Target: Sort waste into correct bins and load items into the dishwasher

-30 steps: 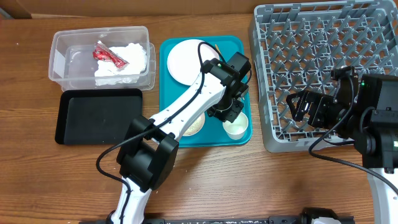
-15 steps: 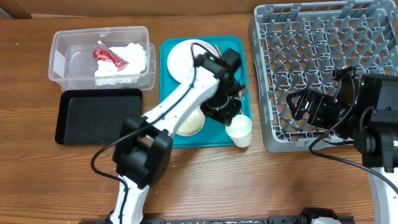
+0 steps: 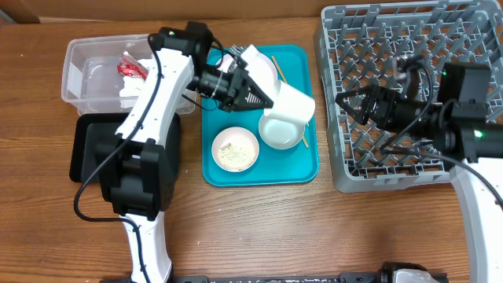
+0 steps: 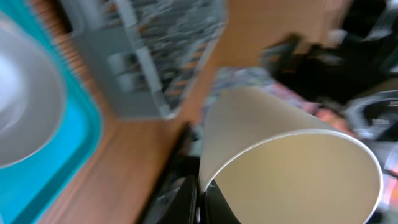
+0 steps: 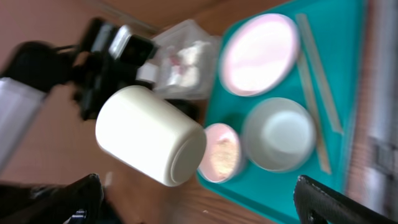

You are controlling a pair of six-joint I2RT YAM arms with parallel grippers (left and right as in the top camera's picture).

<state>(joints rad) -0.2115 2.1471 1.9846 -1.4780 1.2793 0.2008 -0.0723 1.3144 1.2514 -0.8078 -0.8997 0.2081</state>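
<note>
My left gripper (image 3: 262, 100) is shut on the rim of a small white cup (image 3: 291, 104) and holds it on its side above the teal tray (image 3: 302, 169). The left wrist view shows the jaws (image 4: 200, 198) pinching the cup's wall (image 4: 292, 155). On the tray lie a round plate (image 3: 255, 63), a white bowl (image 3: 279, 132), a small bowl with rice (image 3: 236, 149) and wooden chopsticks (image 3: 279, 67). My right gripper (image 3: 350, 102) is open and empty over the left part of the grey dish rack (image 3: 409, 141). Its view shows the cup (image 5: 149, 137) and the open fingers (image 5: 205, 205).
A clear tub (image 3: 86, 79) at the back left holds a red wrapper (image 3: 130, 67) and a white napkin (image 3: 134, 88). A black tray (image 3: 94, 149) lies in front of it. The left arm reaches across both bins.
The left gripper has lifted the cup off the tray's front right corner and carried it up and back. The right gripper has moved left over the rack.
</note>
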